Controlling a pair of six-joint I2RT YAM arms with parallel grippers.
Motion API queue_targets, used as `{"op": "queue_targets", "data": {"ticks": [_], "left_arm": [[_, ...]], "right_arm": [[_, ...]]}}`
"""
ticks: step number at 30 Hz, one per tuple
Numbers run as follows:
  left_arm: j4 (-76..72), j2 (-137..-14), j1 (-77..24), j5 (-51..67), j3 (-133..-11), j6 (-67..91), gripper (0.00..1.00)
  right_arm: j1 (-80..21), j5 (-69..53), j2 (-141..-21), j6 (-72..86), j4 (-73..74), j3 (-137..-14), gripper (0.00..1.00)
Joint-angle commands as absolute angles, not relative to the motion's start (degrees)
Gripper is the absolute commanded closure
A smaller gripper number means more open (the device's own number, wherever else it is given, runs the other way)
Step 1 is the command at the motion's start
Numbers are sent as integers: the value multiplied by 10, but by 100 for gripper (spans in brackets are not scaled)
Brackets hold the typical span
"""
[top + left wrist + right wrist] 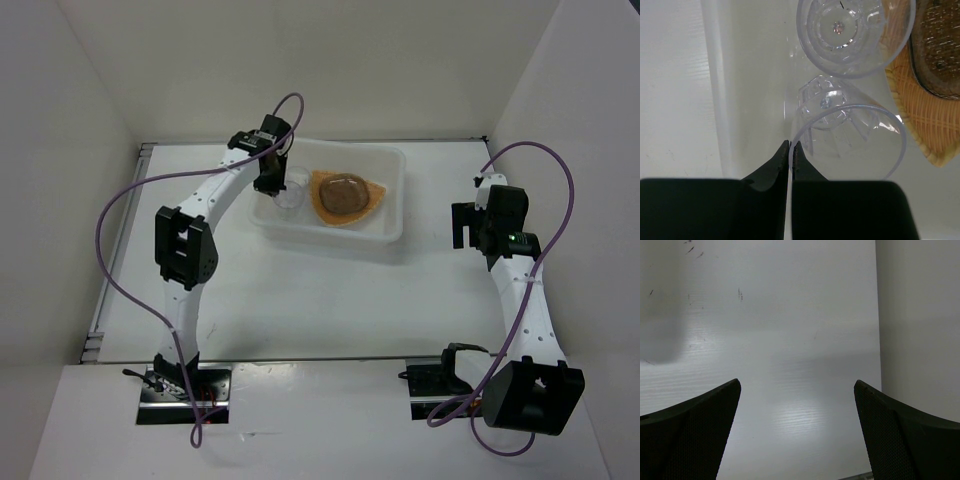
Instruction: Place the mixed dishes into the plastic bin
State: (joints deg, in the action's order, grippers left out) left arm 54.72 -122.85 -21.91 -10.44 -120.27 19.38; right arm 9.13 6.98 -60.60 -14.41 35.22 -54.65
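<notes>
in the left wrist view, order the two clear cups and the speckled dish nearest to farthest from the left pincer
1. nearer clear cup, rim pinched in the left pincer
2. second clear cup, just beyond, upper centre
3. speckled dish, far right, on the orange plate

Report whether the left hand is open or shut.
Shut: the left hand is clamped on the thin rim of the nearer clear cup, with only that rim between its fingers.

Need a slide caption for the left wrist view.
Left gripper pinches a clear cup by its rim over the bin, beside a second cup and the orange plate.
</notes>
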Motion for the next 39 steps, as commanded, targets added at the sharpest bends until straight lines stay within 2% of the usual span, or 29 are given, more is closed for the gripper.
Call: {"op": "queue_targets", "data": {"ticks": [1,6,10,11,12,14,15,16,20,23,25,27,28,29,30,31,33,38,39], "left_arm": [[525,-1241,-222,-117,-1211,181,97],[525,-1252,-222,-117,-1228,181,94],[525,-1252,-222,-103,-1235,181,79],[525,-1252,-222,-98,-1235,181,74],[525,-1252,-216,-98,-1241,186,61],[530,-1252,-216,-92,-1246,186,46],[530,-1245,-216,-92,-1254,193,27],[540,-1238,-216,-103,-1264,203,18],[538,-1170,-221,-155,-1314,221,0],[503,-1062,-221,-198,-1304,214,0],[474,-939,-216,-295,-1254,208,0],[366,-828,-200,-336,-1059,172,0],[318,-698,-200,-364,-974,152,0],[229,-631,-194,-365,-820,134,0],[194,-564,-194,-365,-758,118,0],[174,-447,-188,-374,-715,123,0],[189,-339,-188,-388,-659,131,0],[300,-211,-188,-392,-608,156,0],[300,-147,-188,-392,-589,156,0]], "right_arm": [[86,82,-595,-138,324,-543,2],[86,82,-595,-138,324,-543,2],[86,82,-595,-138,324,-543,2],[86,82,-595,-138,324,-543,2],[86,82,-595,-138,324,-543,2],[86,82,-595,-138,324,-543,2],[86,82,-595,-138,324,-543,2],[86,82,-595,-138,324,-543,2],[86,82,-595,-138,324,-543,2],[86,77,-595,-138,324,-543,2],[86,76,-595,-138,324,-543,2],[80,76,-595,-138,324,-543,2],[80,76,-595,-138,324,-543,2],[74,76,-595,-138,324,-543,2],[74,70,-595,-138,324,-543,2],[69,69,-600,-138,324,-543,2],[69,69,-607,-138,330,-543,2],[56,69,-620,-143,330,-543,2],[56,69,-625,-143,330,-543,2]]}}
